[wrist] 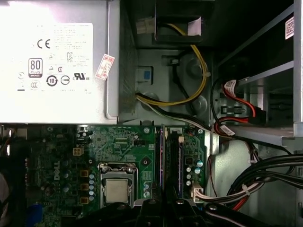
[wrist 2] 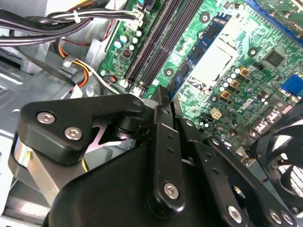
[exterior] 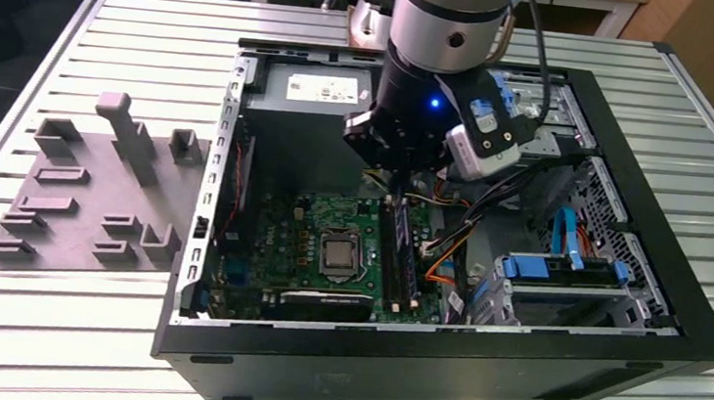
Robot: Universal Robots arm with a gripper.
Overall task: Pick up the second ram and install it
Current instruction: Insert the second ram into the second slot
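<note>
The black robot gripper (exterior: 393,171) hangs at frame centre, fingers drawn together, holding the memory stick. Just below it, the long dark green-black memory stick (exterior: 395,253) stands on edge in the green motherboard's (exterior: 308,225) sockets.

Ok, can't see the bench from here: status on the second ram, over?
Gripper over the slots, inside the case. It holds the ram. Cables beside the slots, none across them.
</note>
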